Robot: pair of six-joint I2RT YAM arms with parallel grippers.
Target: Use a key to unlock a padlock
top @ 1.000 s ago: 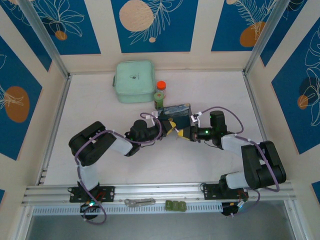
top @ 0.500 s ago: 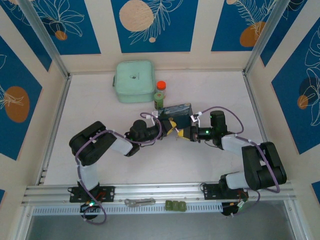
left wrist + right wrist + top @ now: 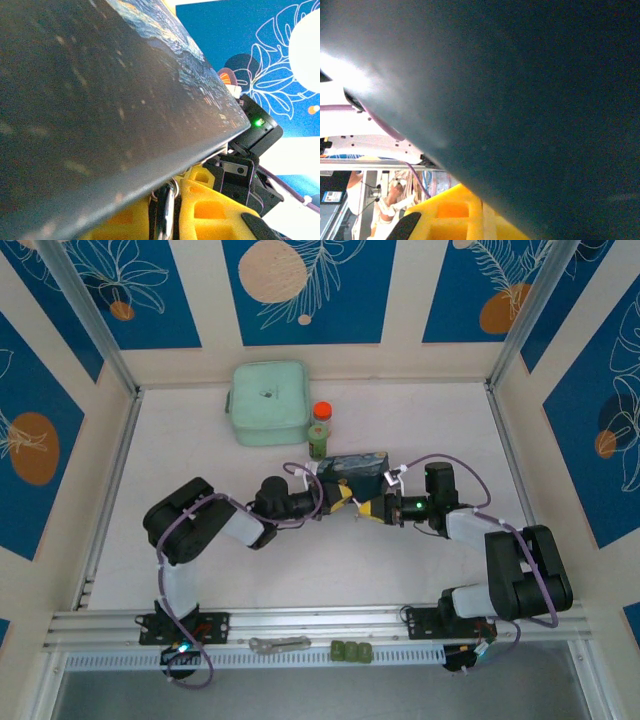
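Mid-table, just in front of blue box [image 3: 362, 464], L gripper [image 3: 344, 502] was clenched on padlock [image 3: 165, 210], thin metal shackle showing in its wrist cam. R gripper [image 3: 373, 508], right beside it, was clamped tight; couldn't tell on what.

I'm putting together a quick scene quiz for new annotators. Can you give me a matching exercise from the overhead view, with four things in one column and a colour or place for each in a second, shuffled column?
Things:
1. square case
2. small bottle
3. painted box
4. metal tool

Descriptions:
A. grey, lying on the near rail
B. mint green
C. orange cap
D. dark blue with swirls

Pairs: 1-B; 2-C; 3-D; 4-A
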